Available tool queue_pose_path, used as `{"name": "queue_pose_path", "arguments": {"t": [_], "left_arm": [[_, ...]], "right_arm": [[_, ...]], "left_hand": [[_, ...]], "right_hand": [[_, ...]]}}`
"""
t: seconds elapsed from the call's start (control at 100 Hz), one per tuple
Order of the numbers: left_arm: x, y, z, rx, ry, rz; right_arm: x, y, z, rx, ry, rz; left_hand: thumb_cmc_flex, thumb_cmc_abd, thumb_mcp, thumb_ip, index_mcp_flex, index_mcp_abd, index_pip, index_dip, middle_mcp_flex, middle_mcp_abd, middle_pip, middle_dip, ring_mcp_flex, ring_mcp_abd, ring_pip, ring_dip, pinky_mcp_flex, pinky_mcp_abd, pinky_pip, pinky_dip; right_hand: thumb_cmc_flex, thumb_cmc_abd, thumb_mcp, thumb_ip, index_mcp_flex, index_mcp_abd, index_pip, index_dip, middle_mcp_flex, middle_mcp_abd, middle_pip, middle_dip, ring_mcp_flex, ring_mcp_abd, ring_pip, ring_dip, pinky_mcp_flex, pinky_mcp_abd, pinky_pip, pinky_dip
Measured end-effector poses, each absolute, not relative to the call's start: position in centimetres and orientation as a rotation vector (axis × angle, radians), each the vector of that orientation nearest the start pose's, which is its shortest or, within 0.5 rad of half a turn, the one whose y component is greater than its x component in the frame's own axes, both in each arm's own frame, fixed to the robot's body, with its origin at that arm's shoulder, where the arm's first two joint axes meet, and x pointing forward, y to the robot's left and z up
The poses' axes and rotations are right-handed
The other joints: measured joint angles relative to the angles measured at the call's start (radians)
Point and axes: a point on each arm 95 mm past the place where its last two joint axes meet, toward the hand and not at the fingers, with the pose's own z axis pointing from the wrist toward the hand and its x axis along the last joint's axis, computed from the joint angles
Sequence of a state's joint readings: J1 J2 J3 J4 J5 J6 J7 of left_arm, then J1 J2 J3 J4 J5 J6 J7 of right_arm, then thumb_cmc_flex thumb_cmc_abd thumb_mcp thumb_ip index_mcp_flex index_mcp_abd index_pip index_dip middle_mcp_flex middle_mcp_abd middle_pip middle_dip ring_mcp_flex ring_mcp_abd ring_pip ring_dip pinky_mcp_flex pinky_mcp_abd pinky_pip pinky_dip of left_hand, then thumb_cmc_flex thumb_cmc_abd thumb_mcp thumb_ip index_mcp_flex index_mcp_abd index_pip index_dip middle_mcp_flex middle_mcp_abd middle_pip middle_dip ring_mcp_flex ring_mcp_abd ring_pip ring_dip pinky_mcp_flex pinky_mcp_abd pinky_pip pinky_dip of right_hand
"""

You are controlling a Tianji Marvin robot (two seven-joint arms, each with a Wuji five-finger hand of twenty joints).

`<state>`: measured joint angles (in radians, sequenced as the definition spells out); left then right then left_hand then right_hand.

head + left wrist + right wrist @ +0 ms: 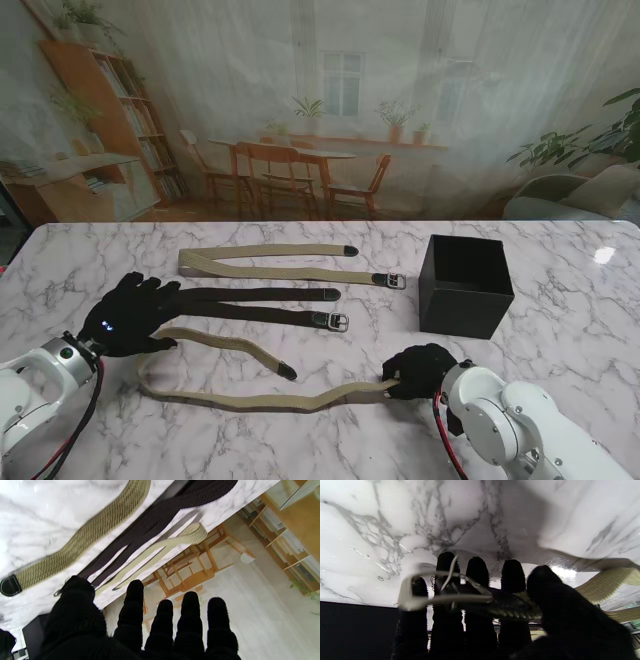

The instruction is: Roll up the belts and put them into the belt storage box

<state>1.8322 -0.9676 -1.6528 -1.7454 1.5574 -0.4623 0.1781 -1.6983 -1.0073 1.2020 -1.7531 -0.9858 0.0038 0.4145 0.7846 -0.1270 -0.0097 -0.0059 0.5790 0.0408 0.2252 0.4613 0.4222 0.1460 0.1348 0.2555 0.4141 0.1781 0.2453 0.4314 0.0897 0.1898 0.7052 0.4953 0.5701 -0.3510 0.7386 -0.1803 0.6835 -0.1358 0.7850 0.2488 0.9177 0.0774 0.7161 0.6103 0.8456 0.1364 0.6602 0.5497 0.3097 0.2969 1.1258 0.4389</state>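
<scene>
Belts lie in three folded strips across the marble worktop (330,440). The far belt (270,262), khaki, is folded at its left end, its buckle toward the black box (465,285). The black belt (255,303) lies just nearer to me, folded the same way; its left end goes under the left hand (130,315). That hand hovers flat, palm down, fingers spread and holding nothing; in the left wrist view the fingers (190,620) point past the worktop's far edge.

The near belt (250,398), also khaki, loops from a dark tip (287,372) leftward, bends by the left hand, then runs right along the worktop to the right hand (420,370). The right hand is clamped on that belt's buckle end: in the right wrist view the metal buckle (440,592) lies across the fingers with the thumb (552,592) pressing the webbing behind it.

The box stands open-topped on the right, farther from me than the right hand and apart from it.
</scene>
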Motion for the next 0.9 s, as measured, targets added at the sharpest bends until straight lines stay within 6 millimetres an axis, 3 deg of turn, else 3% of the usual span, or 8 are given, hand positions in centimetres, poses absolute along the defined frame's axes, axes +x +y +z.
{"name": "queue_pose_path", "arguments": {"t": [0.14,0.27,0.36,0.49,0.62,0.67,0.75,0.9], "left_arm": [[35.6,10.1,-27.5,-0.493,1.794,-1.216],[36.1,8.9,-27.0,-0.481,1.793,-1.258],[36.3,8.5,-26.9,-0.482,1.796,-1.267],[36.3,8.3,-26.9,-0.483,1.801,-1.270],[36.4,8.1,-26.9,-0.484,1.802,-1.285],[36.4,8.0,-26.9,-0.484,1.801,-1.289],[36.5,7.9,-26.9,-0.488,1.802,-1.293],[36.8,7.3,-26.8,-0.496,1.802,-1.317]], "right_arm": [[34.3,0.3,-35.9,1.384,1.997,1.156],[34.3,0.0,-35.6,1.347,1.992,1.150],[34.2,-0.2,-35.6,1.309,1.966,1.170],[33.9,-0.2,-35.6,1.296,1.973,1.172],[33.7,-0.1,-35.4,1.301,2.022,1.151],[33.6,-0.1,-35.4,1.297,2.049,1.133],[33.6,-0.2,-35.2,1.297,2.086,1.109],[33.6,-0.3,-35.1,1.298,2.094,1.114]], "left_hand": [[0.000,0.012,0.000,0.000,0.003,0.000,0.004,0.001,0.001,0.000,0.000,0.000,0.000,0.000,0.000,0.000,0.000,0.002,0.000,0.000],[0.000,0.012,0.000,0.000,0.015,0.000,0.006,0.006,0.001,0.000,0.000,0.000,0.000,0.000,-0.002,0.000,0.000,0.010,0.000,0.000],[0.000,0.012,0.000,0.000,0.015,0.000,0.007,0.011,0.001,0.000,0.000,0.000,0.002,0.000,-0.005,0.000,0.000,0.011,0.000,0.000],[0.000,0.012,0.000,0.000,0.015,0.000,0.007,0.011,0.003,0.000,0.000,0.000,0.012,0.000,-0.006,0.000,0.000,0.012,0.000,0.000],[0.000,0.012,0.000,0.000,0.015,0.000,0.007,0.012,0.003,0.000,0.000,0.000,0.012,0.000,-0.006,0.000,0.000,0.013,-0.012,0.000],[0.000,0.012,0.000,0.000,0.015,0.000,0.008,0.012,0.003,0.000,-0.008,0.000,0.012,0.000,-0.006,0.000,0.000,0.013,-0.012,0.000],[0.000,0.012,0.000,0.000,0.015,0.000,0.009,0.013,0.003,0.000,-0.009,0.000,0.012,0.000,-0.006,0.000,0.000,0.013,-0.012,0.000],[0.000,0.012,0.000,0.000,0.015,0.000,0.009,0.013,0.003,0.000,-0.009,0.000,0.012,0.000,-0.006,0.000,0.000,0.014,-0.012,0.000]], "right_hand": [[-0.071,-0.010,-0.038,0.012,0.005,-0.013,-0.113,0.081,-0.150,0.033,-0.046,-0.012,-0.106,-0.001,0.022,0.006,-0.041,-0.001,0.000,0.000],[-0.070,-0.061,-0.037,0.013,0.003,-0.041,-0.076,0.102,-0.282,0.061,-0.056,-0.023,-0.228,-0.002,-0.058,-0.035,-0.075,-0.017,-0.001,0.018],[-0.006,-0.071,0.006,0.004,-0.001,-0.089,0.040,0.060,-0.327,0.071,-0.056,-0.027,-0.269,-0.002,-0.075,-0.046,-0.092,-0.026,-0.003,0.037],[0.019,-0.071,0.057,-0.017,0.028,-0.105,0.075,0.047,-0.380,0.082,-0.056,-0.028,-0.315,-0.002,-0.076,-0.047,-0.131,-0.027,-0.014,0.046],[0.000,-0.067,0.038,-0.028,0.033,-0.116,0.064,-0.015,-0.427,0.083,-0.091,-0.052,-0.353,-0.002,-0.100,-0.058,-0.165,-0.026,-0.037,0.055],[-0.052,-0.060,0.006,-0.029,0.012,-0.116,-0.025,-0.016,-0.441,0.084,-0.103,-0.062,-0.366,-0.002,-0.100,-0.059,-0.172,-0.024,-0.043,0.076],[-0.173,-0.031,-0.043,0.046,-0.004,-0.110,-0.207,0.068,-0.455,0.094,-0.135,-0.074,-0.392,0.000,-0.109,-0.050,-0.174,-0.024,-0.032,0.136],[-0.193,-0.033,-0.099,0.072,-0.022,-0.033,-0.237,0.155,-0.456,0.095,-0.148,-0.076,-0.376,0.000,-0.112,-0.053,-0.174,-0.024,-0.012,0.175]]}}
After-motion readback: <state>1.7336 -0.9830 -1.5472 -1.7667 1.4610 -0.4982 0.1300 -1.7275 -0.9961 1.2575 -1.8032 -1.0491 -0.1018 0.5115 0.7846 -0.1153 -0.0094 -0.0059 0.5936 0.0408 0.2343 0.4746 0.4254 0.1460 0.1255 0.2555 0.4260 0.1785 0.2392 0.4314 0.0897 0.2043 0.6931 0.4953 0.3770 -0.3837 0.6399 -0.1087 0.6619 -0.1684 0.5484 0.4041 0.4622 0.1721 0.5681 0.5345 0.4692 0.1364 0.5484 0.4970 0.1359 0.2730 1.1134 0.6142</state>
